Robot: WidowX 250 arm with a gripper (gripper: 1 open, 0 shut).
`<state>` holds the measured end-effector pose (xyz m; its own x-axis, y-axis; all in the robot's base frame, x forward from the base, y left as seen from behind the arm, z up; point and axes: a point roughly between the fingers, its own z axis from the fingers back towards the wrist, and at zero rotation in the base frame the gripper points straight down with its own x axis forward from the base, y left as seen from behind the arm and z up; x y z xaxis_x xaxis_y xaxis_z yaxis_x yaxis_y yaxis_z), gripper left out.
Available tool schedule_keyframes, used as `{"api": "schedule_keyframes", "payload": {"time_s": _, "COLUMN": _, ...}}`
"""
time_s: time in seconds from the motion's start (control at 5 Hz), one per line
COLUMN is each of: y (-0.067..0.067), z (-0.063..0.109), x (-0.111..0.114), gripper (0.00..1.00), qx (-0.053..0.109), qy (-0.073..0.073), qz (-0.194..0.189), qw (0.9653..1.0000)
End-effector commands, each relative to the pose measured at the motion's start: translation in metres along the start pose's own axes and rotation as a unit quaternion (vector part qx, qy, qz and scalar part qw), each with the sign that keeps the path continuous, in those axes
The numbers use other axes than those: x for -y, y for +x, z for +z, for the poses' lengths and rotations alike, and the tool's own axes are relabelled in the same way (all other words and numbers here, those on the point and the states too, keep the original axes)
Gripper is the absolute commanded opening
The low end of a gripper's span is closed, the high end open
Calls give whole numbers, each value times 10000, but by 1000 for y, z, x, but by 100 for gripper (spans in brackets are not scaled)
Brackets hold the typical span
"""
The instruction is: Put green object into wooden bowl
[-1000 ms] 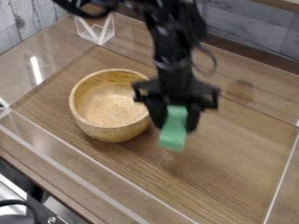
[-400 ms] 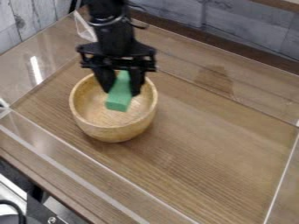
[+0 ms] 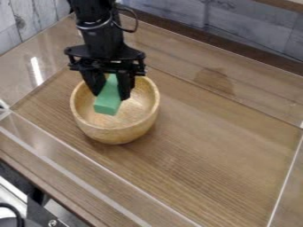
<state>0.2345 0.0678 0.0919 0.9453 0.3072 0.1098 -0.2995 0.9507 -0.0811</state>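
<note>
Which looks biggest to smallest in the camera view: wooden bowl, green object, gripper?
1. wooden bowl, clearly the widest.
2. gripper, finger assembly spans less than the bowl. It sits above the bowl, nearer the camera, so it may look slightly oversized.
3. green object, held between the fingers over the bowl, smallest.

The wooden bowl (image 3: 115, 110) sits on the surface (image 3: 219, 133), toward its left half. Directly above the bowl hangs the gripper (image 3: 108, 85), and the green object (image 3: 109, 95) between its jaws reaches down inside the bowl's hollow.
</note>
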Motion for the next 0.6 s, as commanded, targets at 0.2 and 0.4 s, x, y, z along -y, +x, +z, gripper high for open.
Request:
{"api": "schedule_keyframes", "payload": {"time_s": 0.2, "y": 4, "z": 9, "x": 8, "gripper": 0, "qx": 187, "qy": 97, "qz": -117, "qw": 9997}}
{"api": "schedule_keyframes", "payload": {"time_s": 0.4, "y": 4, "z": 6, "x": 12, "gripper": 0, "qx": 178, "qy": 154, "qz": 18, "qw": 9997}}
